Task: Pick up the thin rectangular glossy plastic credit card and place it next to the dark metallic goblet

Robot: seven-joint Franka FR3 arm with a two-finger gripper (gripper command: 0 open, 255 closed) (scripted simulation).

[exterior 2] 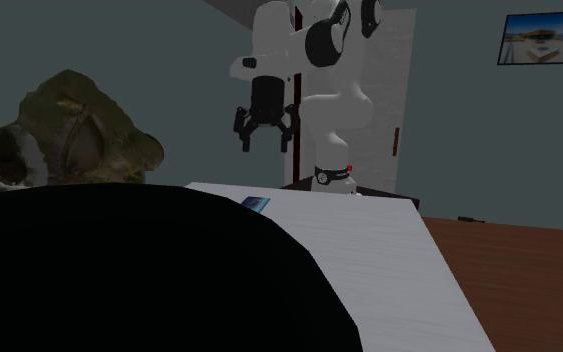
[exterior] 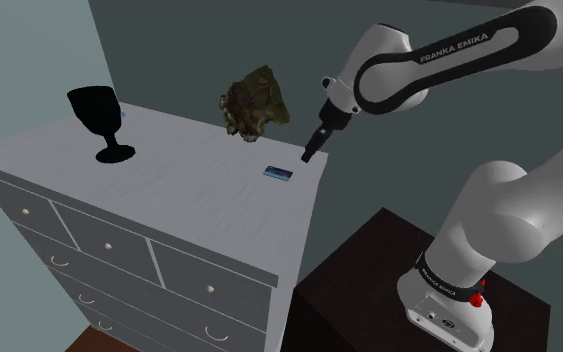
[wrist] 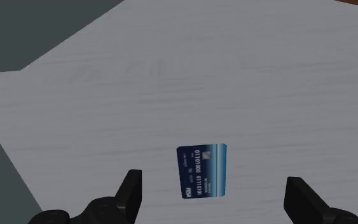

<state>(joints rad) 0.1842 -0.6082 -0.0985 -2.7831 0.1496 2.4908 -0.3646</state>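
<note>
The credit card lies flat on the white chest of drawers, near the edge of the top by the robot's stand. It is a thin rectangle, dark blue fading to a paler blue band at one end, with rows of white digits and a small white logo. The black gripper hovers above it with its fingers spread wide, touching nothing. The dark goblet stands upright, well apart, at the shoulder view's left. A mossy brown rock sits between them, at the back.
</note>
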